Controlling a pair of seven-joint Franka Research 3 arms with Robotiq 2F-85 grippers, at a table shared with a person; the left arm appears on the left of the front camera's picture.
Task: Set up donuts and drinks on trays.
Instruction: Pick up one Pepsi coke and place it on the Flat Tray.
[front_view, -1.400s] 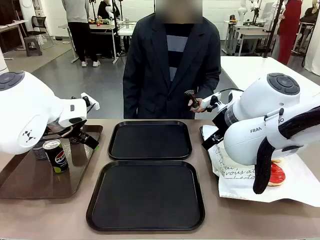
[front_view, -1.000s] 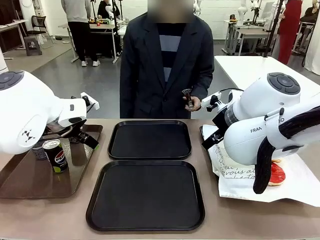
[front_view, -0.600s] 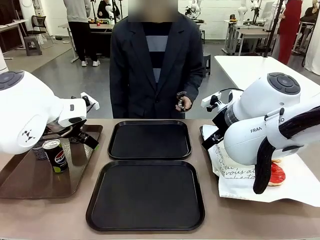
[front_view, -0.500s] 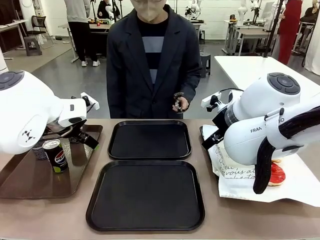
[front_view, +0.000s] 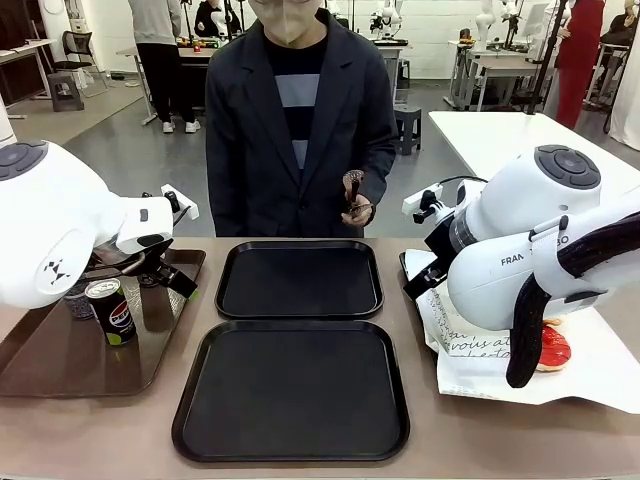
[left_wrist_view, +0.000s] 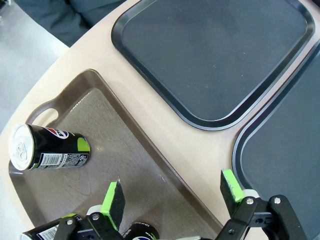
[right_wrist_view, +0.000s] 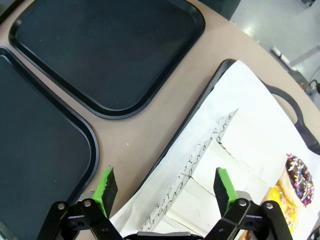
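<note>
we see 2 black trays: the far black tray (front_view: 300, 280) and, just in front of it, the near black tray (front_view: 292, 390). left of the far black tray, the left gripper (left_wrist_view: 172, 187) hangs spread wide, holding nothing, over the edge of the brown tray (front_view: 50, 375), where a pepsi can (front_view: 112, 310) stands. right of the far black tray, the right gripper (right_wrist_view: 165, 182) is also wide and empty above the paper-lined tray (right_wrist_view: 250, 105), which carries donuts, one of them red.
</note>
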